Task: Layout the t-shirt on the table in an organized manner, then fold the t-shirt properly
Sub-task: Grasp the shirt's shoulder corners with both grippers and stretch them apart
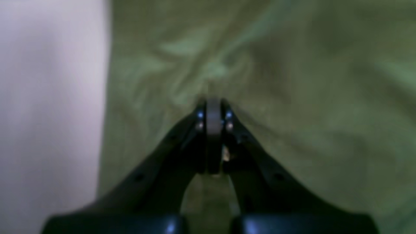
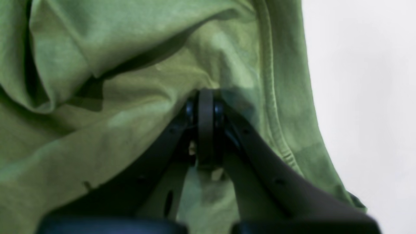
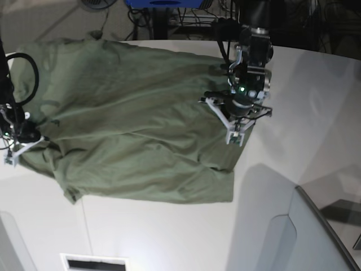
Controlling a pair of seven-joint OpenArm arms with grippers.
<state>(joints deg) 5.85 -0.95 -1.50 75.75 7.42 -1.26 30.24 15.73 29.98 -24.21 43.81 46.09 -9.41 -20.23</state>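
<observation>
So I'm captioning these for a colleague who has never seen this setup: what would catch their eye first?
The plain olive-green cotton t-shirt dominates, spread wrinkled across the large white matte table. At its two ends, the black left gripper and right gripper are each shut on a pinch of fabric. At the base view's lower right, a grey angled panel juts in.

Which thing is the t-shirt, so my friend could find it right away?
Look at the big white table. Spread across most of it lies the t-shirt, wrinkly olive-green cloth with no picture on it. It is the only soft green thing there, pinched by a black gripper at each end.
</observation>
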